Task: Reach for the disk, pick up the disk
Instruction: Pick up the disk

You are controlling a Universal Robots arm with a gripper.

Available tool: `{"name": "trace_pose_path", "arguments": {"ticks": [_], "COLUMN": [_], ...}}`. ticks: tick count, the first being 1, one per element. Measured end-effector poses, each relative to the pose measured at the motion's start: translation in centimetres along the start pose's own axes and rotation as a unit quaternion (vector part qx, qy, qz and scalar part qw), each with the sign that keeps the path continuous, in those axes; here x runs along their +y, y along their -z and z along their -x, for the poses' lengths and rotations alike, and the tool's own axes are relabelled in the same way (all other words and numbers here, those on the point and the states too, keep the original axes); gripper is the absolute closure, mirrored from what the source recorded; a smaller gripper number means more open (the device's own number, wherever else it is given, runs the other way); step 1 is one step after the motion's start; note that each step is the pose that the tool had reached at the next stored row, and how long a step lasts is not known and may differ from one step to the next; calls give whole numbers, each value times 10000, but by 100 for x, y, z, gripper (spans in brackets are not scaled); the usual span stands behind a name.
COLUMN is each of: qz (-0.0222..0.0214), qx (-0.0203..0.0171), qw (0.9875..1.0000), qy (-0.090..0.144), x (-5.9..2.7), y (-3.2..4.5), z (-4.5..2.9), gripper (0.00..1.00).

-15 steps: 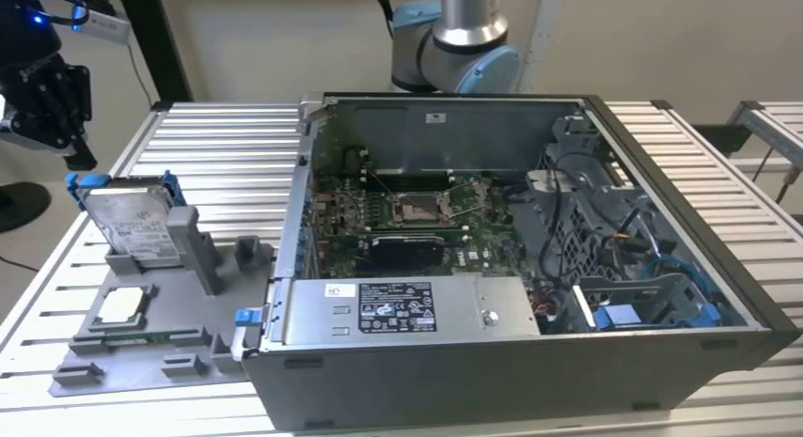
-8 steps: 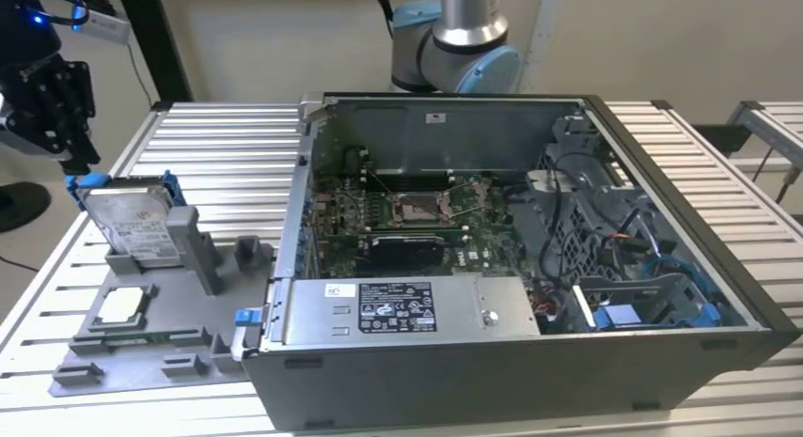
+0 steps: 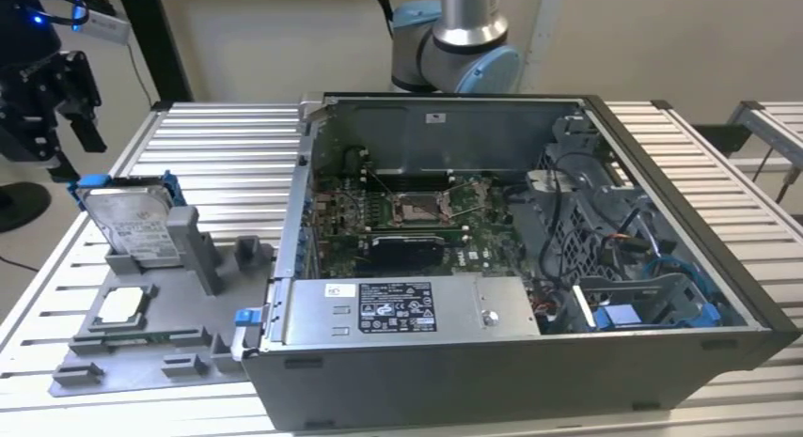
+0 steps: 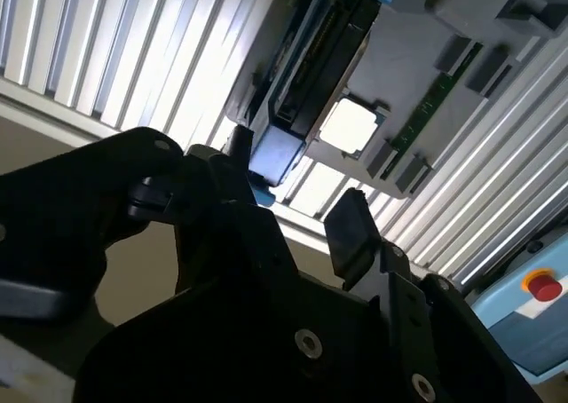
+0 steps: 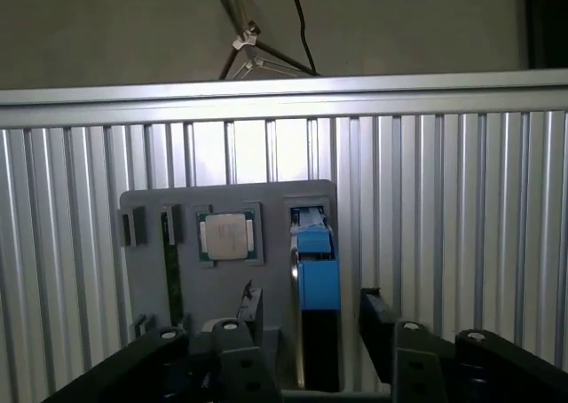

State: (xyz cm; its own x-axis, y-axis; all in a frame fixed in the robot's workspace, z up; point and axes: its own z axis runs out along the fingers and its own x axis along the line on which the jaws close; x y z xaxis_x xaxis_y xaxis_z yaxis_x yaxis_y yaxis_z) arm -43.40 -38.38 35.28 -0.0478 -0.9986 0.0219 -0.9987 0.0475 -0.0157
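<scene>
The disk [image 3: 132,221] is a silver drive with a white label in a blue bracket. It stands on edge in a slot of the grey holder [image 3: 145,338] at the exterior view's left. My black gripper [image 3: 73,148] hangs open just above and behind it, touching nothing. In both wrist views the disk shows edge-on, its blue bracket end [image 5: 317,277] [image 4: 277,153] lying between and beyond my spread fingertips. The gripper [image 5: 311,319] [image 4: 293,203] has nothing between its fingers.
A small silver square chip [image 3: 123,305] [image 5: 229,237] lies in the holder beside the disk. An open computer case [image 3: 502,268] takes up the middle of the slatted metal table [image 3: 213,146]. The arm's base [image 3: 452,42] stands behind it. A red button [image 4: 543,286] sits off the table.
</scene>
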Motion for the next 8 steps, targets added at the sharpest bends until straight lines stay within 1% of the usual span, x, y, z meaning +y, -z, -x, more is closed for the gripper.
{"name": "trace_pose_path", "arguments": {"ticks": [6,8], "qz": [0,-14], "qx": [0,-1], "qw": [10000,10000], "qy": [-1,-1], "x": [0,0], "y": [-2,-23], "z": [0,-1], "gripper": [0,0]}}
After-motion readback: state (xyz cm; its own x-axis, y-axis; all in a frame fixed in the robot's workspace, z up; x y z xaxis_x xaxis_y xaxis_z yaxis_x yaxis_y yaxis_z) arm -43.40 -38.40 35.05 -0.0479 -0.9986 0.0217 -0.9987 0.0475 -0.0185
